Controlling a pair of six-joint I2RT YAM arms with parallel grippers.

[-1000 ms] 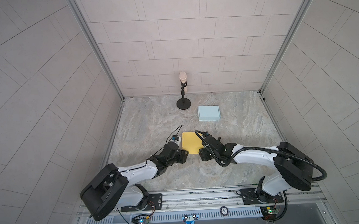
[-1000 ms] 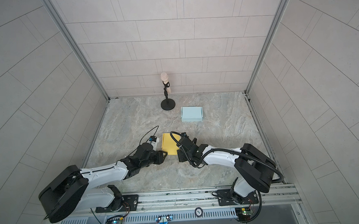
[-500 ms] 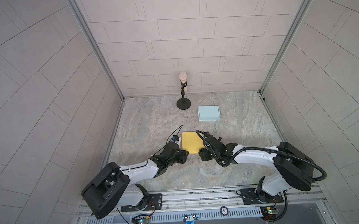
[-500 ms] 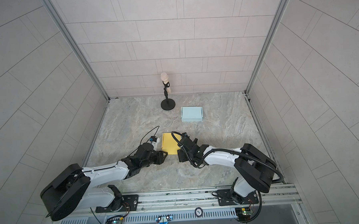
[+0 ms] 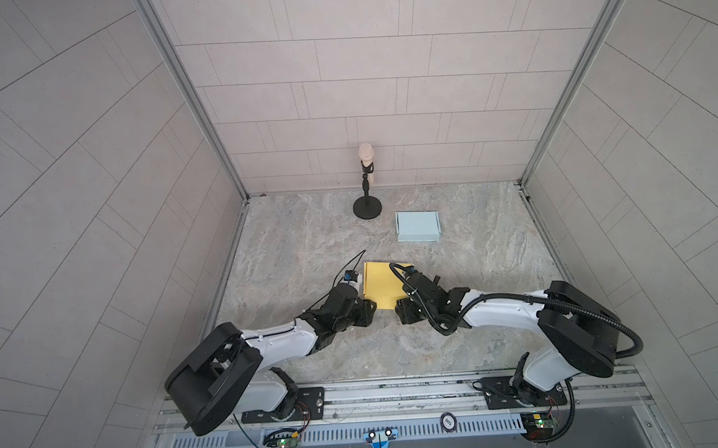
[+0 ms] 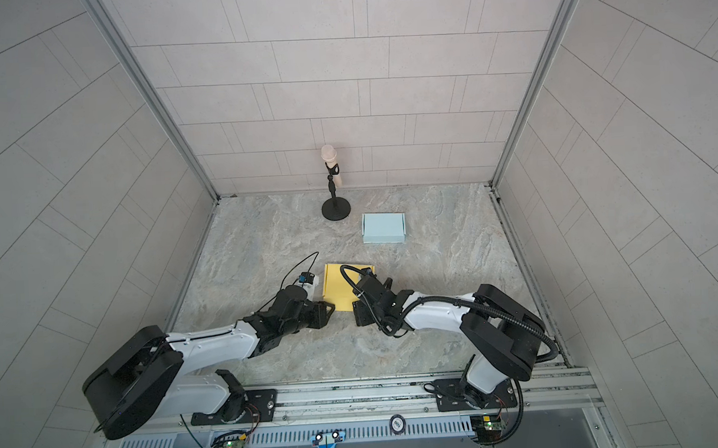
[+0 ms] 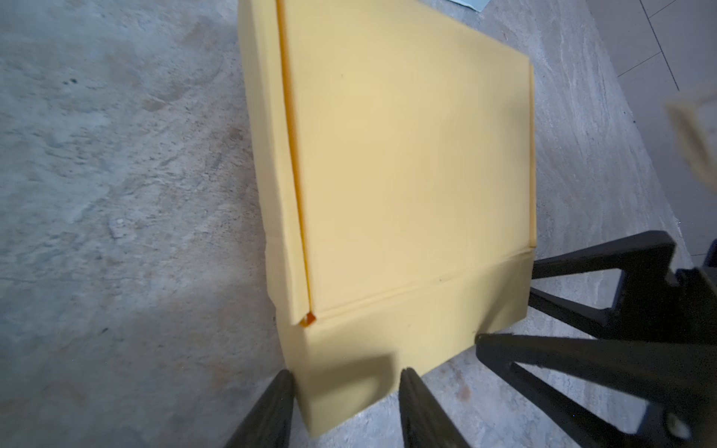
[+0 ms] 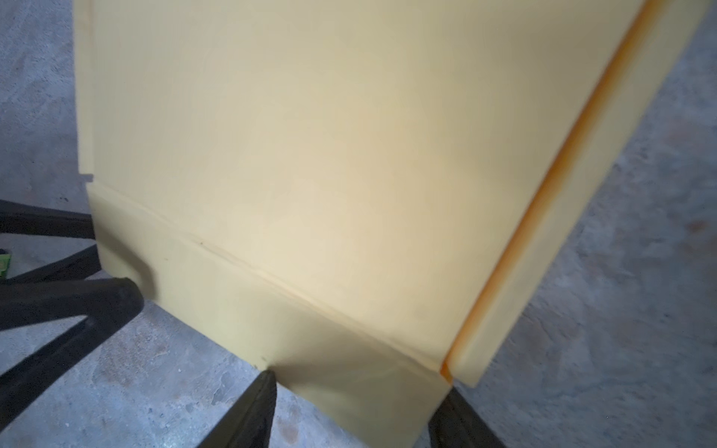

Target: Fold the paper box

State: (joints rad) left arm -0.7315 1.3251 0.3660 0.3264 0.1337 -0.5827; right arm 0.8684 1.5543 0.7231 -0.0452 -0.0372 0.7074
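The yellow paper box [image 5: 381, 284] [image 6: 343, 287] lies flat on the marble table, seen in both top views, with a narrow side flap folded along one long edge. Both grippers sit low at its near edge, facing each other. My left gripper [image 7: 346, 371] [image 5: 370, 312] is open, and the near-left corner of the front flap [image 7: 388, 341] lies between its fingers. My right gripper [image 8: 359, 382] [image 5: 399, 311] is open too, straddling the near-right part of the same flap [image 8: 310, 341]. Each wrist view also shows the other gripper's black fingers beside the box.
A folded light blue box [image 5: 417, 226] [image 6: 383, 228] lies further back on the right. A microphone on a black round stand [image 5: 367, 210] [image 6: 336, 211] is by the back wall. Tiled walls close in three sides, and a metal rail [image 5: 398, 392] runs along the front.
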